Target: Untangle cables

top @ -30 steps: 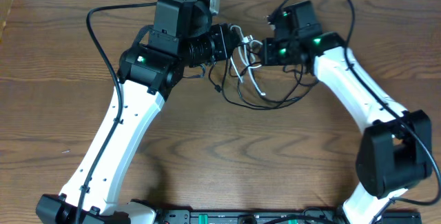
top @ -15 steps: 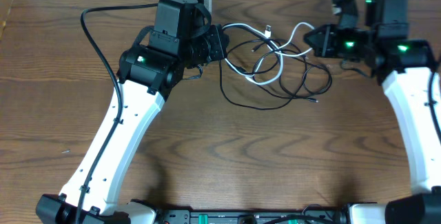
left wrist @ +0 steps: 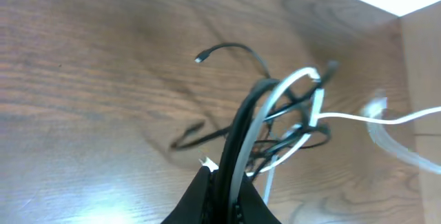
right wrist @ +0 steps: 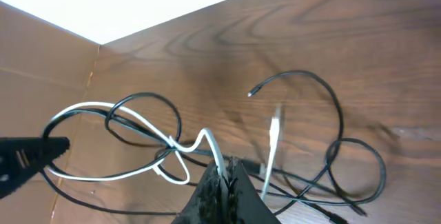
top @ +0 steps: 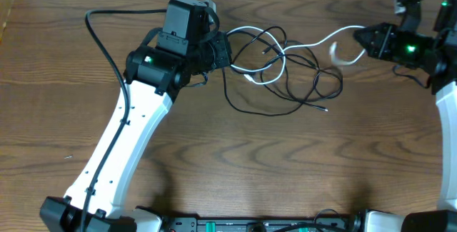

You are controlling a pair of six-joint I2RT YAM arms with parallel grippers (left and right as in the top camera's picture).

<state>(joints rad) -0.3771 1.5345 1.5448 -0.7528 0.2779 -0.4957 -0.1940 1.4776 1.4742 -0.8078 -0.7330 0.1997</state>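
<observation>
the tangle of cables (top: 282, 57) hangs above the table (top: 250, 160), with black loops crossing a white cable (top: 314, 44). at the tangle's left edge, the left gripper (top: 223, 48) is clamped tight on a bunch of black and white strands. right of the tangle, the right gripper (top: 364, 41) pinches the white cable, which stretches across from the tangle.

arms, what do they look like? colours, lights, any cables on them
Both arms have white link shells and black joint housings. The left arm carries a green light and a black cable looping off it. The right arm shows green lights by its wrist. The left claw and right claw are black.
</observation>
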